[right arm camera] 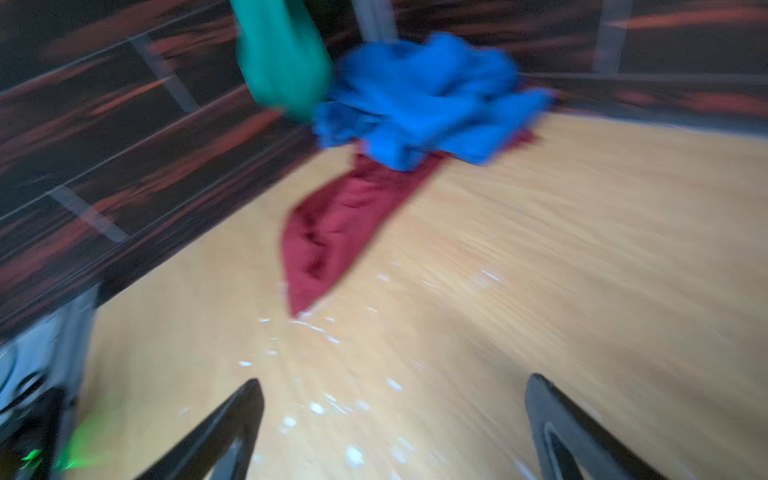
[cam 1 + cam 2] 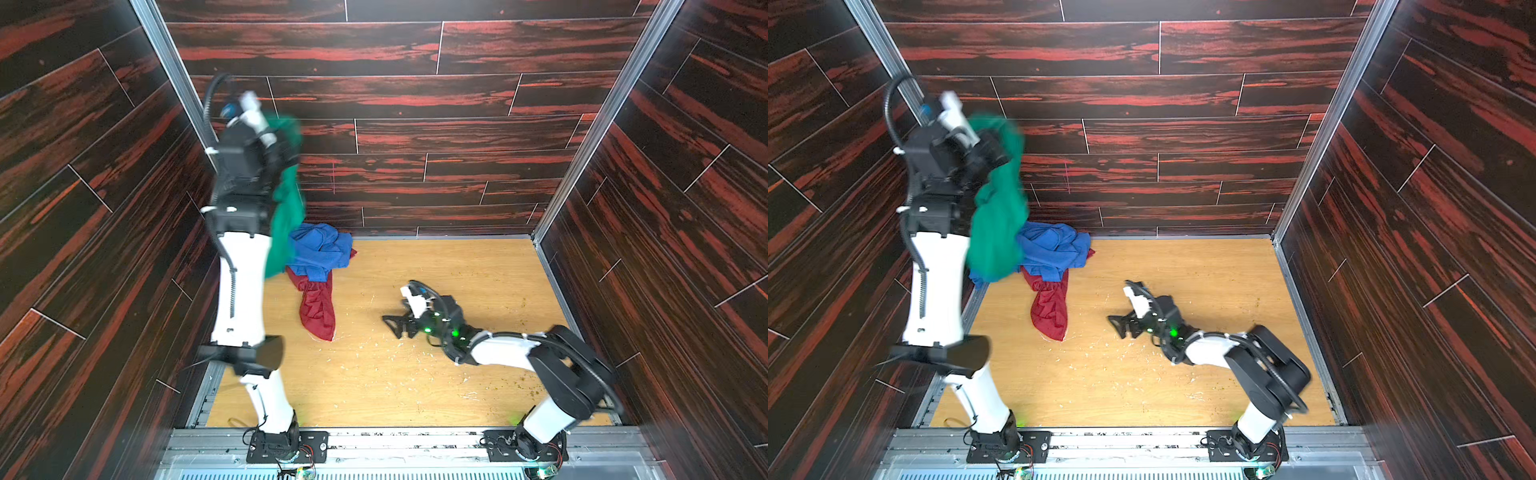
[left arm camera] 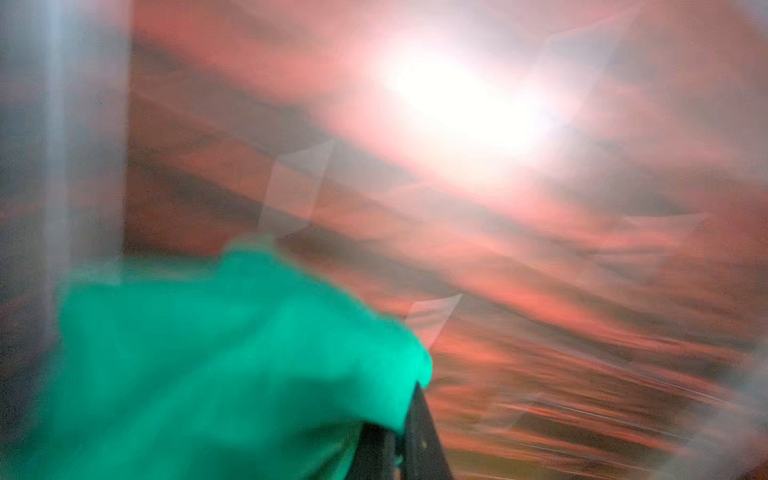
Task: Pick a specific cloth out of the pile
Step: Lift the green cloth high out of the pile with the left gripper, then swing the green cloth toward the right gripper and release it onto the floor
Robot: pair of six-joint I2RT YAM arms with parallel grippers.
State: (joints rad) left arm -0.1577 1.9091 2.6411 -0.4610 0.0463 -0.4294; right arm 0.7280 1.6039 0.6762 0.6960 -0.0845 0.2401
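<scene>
Left wrist view: the left gripper [image 3: 401,440] is clamped on the cloth [image 3: 232,365], whose green folds bulge over its dark fingers, and everything here is smeared by motion blur. In both top views the cloth hangs from that gripper, high above the pile [image 2: 318,249] at the back wall; whether its lower end touches the pile cannot be told. The right wrist view shows the right gripper [image 1: 395,384] spread wide and empty above the table [image 1: 582,249].

Light wood table [image 2: 457,270] is filling the lower middle, white crumbs [image 2: 392,356] are lying scattered mid-frame, dark red-streaked plank walls [image 2: 415,95] are wrapping around, and a metal corner post [image 2: 601,124] is rising upper right.
</scene>
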